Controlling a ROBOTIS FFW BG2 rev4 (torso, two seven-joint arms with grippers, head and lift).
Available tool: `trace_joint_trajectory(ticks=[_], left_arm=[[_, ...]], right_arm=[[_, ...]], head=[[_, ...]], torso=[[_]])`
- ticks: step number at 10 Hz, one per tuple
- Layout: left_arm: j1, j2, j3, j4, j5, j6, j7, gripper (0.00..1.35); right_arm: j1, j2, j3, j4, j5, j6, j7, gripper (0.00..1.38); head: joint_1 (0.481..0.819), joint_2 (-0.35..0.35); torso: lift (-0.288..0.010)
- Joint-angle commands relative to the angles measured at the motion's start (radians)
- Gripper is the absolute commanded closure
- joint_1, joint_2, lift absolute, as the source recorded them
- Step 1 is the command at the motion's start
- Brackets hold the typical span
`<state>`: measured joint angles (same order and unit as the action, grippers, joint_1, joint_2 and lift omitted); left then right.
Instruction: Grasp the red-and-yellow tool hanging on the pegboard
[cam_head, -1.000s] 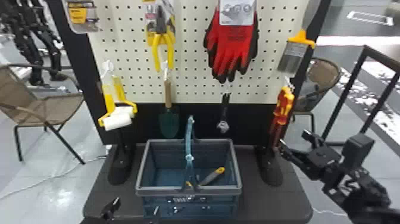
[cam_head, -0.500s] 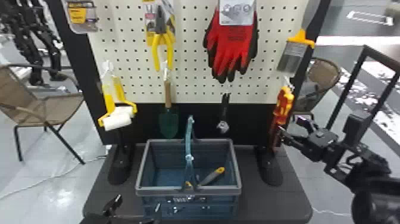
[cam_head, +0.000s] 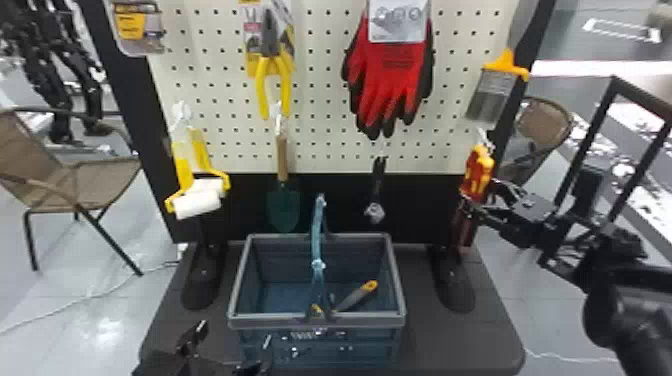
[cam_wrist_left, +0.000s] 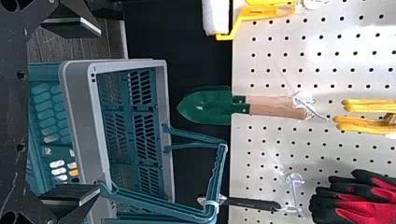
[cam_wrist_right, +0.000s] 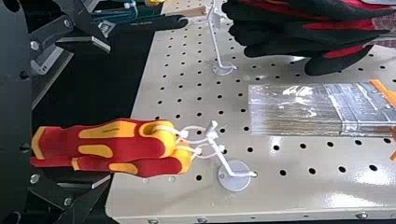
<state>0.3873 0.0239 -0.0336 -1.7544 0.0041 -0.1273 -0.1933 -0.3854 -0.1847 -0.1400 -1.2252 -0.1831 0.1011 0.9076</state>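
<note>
The red-and-yellow tool (cam_head: 477, 172) hangs by a white tie from a hook at the pegboard's (cam_head: 325, 125) lower right edge. In the head view my right gripper (cam_head: 472, 207) is at the tool's lower end. In the right wrist view the tool's handles (cam_wrist_right: 112, 147) lie between my right gripper's (cam_wrist_right: 105, 114) two black fingers (cam_wrist_right: 88, 42), which stand open on either side without pressing it. My left gripper (cam_head: 192, 340) is parked low at the table's front left. It is open (cam_wrist_left: 88, 112), facing the basket.
A grey-and-teal basket (cam_head: 315, 320) with a raised handle stands mid-table and holds a small tool. On the board hang red gloves (cam_head: 387, 75), a paintbrush (cam_head: 495, 87), a wrench (cam_head: 376, 192), a trowel (cam_head: 283, 195), yellow pliers and a paint roller. A black frame (cam_head: 620, 150) stands right.
My right arm has moved left and forward, bringing its open fingers from beside the table up around the tool's lower end. The left arm has moved slightly up and forward.
</note>
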Motion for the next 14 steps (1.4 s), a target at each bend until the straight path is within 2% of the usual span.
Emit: trace_joint_trajectory(ticks=[1,3,4,6,7,8,10,11,14], left_arm=[[-0.002,-0.001,0.000,0.003,0.001,0.000,-0.002,0.13],[-0.002,-0.001,0.000,0.003,-0.001,-0.002,-0.002,0.13],[-0.004,-0.002,0.000,0.004,-0.001,-0.002,-0.002,0.13],[-0.005,-0.002,-0.002,0.006,-0.001,-0.002,-0.002,0.13],[-0.005,-0.002,-0.003,0.006,-0.001,-0.002,-0.002,0.13],[-0.004,-0.002,-0.003,0.006,-0.001,-0.002,-0.002,0.13],[-0.004,-0.002,-0.003,0.006,-0.001,-0.002,-0.002,0.13],[-0.004,-0.002,-0.003,0.006,-0.001,-0.002,-0.002,0.13],[-0.004,-0.002,-0.003,0.006,-0.001,-0.003,-0.002,0.13]], right_arm=[[-0.010,0.001,0.002,0.006,0.008,0.014,0.004,0.32],[-0.007,0.001,0.007,0.006,0.019,0.028,0.008,0.34],[-0.007,0.001,0.007,0.006,0.022,0.032,0.008,0.38],[-0.012,0.001,0.007,0.010,0.022,0.043,0.008,0.70],[-0.012,0.001,0.007,0.010,0.022,0.045,0.007,0.79],[-0.012,0.001,0.007,0.010,0.022,0.048,0.005,1.00],[-0.007,0.002,0.003,0.000,0.031,0.054,-0.004,1.12],[-0.003,0.002,0.003,-0.011,0.037,0.054,-0.018,1.30],[0.002,0.002,0.003,-0.016,0.039,0.054,-0.019,1.29]], head=[[0.549,0.000],[0.549,0.000],[0.549,0.000],[0.549,0.000],[0.549,0.000],[0.549,0.000],[0.549,0.000],[0.549,0.000],[0.549,0.000]], torso=[[-0.100],[-0.100],[-0.100],[-0.100],[-0.100],[-0.100],[-0.100],[-0.100],[-0.100]])
